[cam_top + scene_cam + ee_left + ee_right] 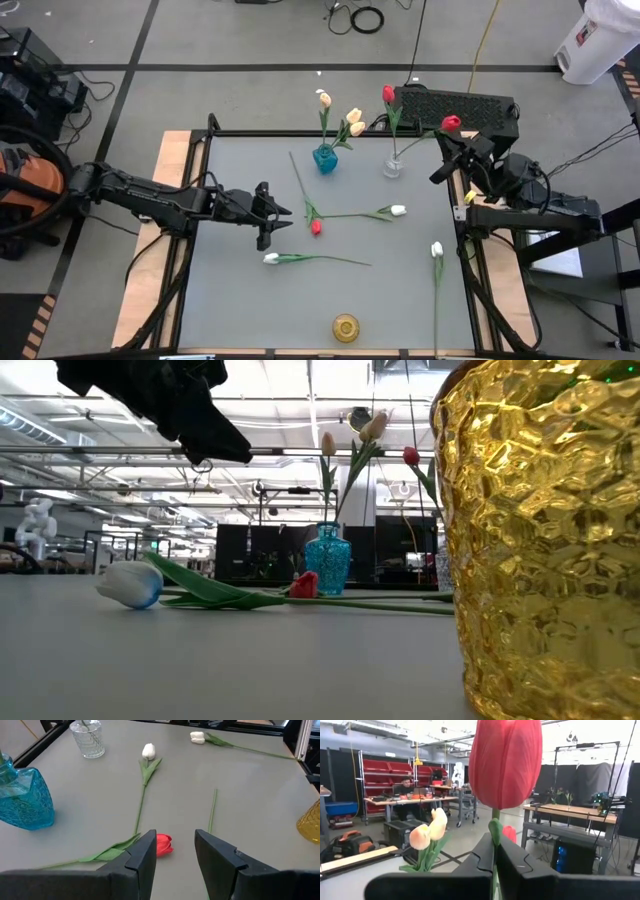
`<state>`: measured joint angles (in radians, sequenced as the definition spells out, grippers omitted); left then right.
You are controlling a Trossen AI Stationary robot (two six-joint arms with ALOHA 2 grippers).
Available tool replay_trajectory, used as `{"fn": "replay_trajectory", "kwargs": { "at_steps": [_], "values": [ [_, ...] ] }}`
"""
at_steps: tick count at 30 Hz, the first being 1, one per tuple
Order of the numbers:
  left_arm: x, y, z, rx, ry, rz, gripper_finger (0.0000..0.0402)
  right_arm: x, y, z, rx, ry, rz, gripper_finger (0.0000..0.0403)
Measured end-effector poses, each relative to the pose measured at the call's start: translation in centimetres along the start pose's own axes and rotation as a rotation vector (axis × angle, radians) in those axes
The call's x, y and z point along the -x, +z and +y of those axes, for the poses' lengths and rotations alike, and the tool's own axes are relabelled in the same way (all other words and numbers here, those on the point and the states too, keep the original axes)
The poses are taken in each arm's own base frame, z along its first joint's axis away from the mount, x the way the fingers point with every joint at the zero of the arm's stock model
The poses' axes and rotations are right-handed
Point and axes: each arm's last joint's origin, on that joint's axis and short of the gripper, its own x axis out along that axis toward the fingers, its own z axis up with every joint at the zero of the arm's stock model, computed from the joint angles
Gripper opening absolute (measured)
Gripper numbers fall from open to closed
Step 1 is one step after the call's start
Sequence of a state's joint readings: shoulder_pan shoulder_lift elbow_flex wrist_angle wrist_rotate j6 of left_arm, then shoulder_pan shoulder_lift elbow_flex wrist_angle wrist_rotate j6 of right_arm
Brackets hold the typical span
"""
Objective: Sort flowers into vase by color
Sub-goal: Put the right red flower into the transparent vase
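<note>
Meanwhile, right gripper (495,851) clenched round red tulip (505,762) (left gripper (175,852) spread).

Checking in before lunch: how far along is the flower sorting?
Done: three cream tulips in the blue vase, one red in the clear vase. In hand: right gripper holds a red tulip. Left: one red and three white on the table.

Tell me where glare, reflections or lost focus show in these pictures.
Low view: the gold vase sits very near the lens and glitters with reflections, while bright ceiling lights wash out the top. Right wrist view: the held red tulip looms large at the top centre, and the room behind it looks soft. High view: light is even, with faint shadows.
</note>
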<state>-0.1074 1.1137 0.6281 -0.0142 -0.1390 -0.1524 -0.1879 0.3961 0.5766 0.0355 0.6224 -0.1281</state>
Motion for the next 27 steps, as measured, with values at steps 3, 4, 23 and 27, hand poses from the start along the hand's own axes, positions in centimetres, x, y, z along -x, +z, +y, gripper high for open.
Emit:
{"fn": "replay_trajectory", "kwargs": {
  "at_steps": [3,4,23,27],
  "values": [
    [0.0,0.0,0.0,0.0,0.0,0.0,0.0141,0.0,0.1,0.0,-0.005,-0.003,-0.008,0.0],
    [0.0,0.0,0.0,0.001,0.0,-0.002,0.0141,0.0,0.1,0.0,-0.004,-0.006,-0.006,0.0],
    [0.0,0.1,0.0,0.002,-0.001,-0.009,0.0141,-1.0,-0.8,0.8,0.045,-0.002,0.058,0.0],
    [0.0,0.1,0.0,0.002,-0.001,-0.01,0.0141,-1.3,-1.0,1.0,0.057,-0.001,0.073,0.0]
  ]
}}
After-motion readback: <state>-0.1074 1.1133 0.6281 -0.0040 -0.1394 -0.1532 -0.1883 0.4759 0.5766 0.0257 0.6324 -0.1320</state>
